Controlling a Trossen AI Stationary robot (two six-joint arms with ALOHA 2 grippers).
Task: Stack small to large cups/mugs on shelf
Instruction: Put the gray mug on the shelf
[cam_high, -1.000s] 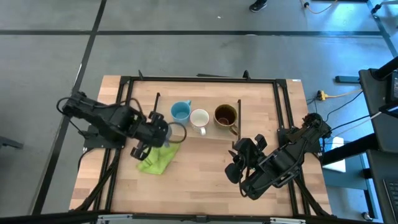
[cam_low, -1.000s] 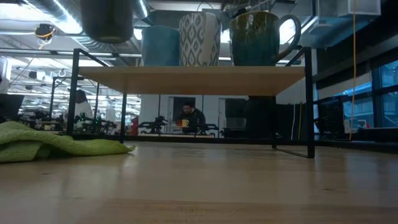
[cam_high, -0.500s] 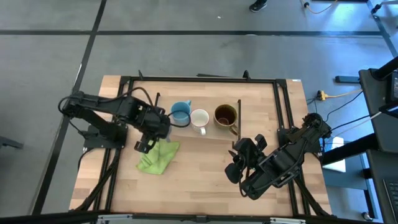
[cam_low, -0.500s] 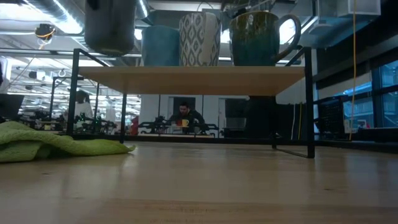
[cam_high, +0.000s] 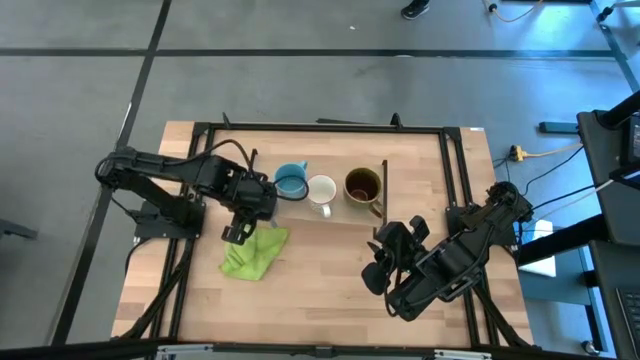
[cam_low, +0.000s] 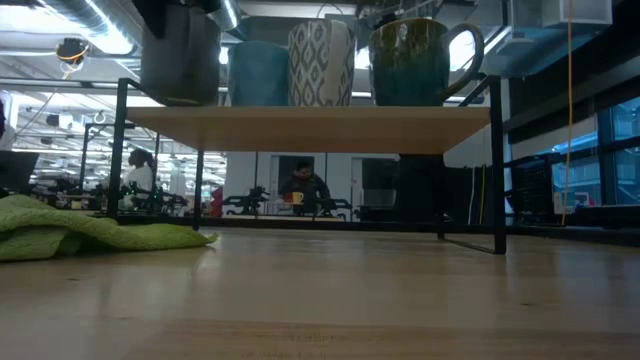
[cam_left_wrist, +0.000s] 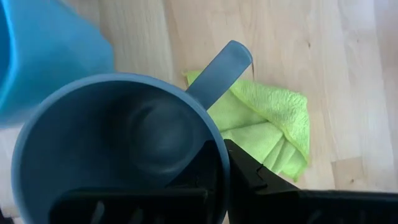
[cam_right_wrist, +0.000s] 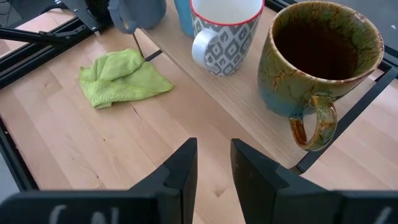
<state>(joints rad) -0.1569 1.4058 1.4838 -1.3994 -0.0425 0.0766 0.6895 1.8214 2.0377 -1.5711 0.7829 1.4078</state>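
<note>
From my remote seat, the left gripper (cam_high: 252, 197), left of centre in the high view, is clamped tight on the rim of the grey-blue mug (cam_left_wrist: 118, 149), one finger inside the wall and one outside as its wrist view shows. In the low view that mug (cam_low: 180, 55) sits at the upper left of the frame, at the left end of the shelf (cam_low: 310, 128); I cannot tell whether its base touches the board. The mug's handle points out over the green cloth (cam_left_wrist: 264, 127), which lies crumpled on the table (cam_high: 320, 290) just below the gripper in the high view.

Along the shelf, across the upper middle of the high view, stand the light blue mug (cam_high: 290, 180), the white patterned mug (cam_high: 321, 191) and the brown mug (cam_high: 362, 185), in that order from left to right, each upright and close beside the next. The right wrist view shows the brown mug (cam_right_wrist: 320, 59) as the biggest, dark inside, its handle turned toward the shelf's near edge.

The right gripper (cam_high: 395, 252) waits at the lower right of the high view, over the bare table, its fingers (cam_right_wrist: 177, 177) apart and holding nothing.
</note>
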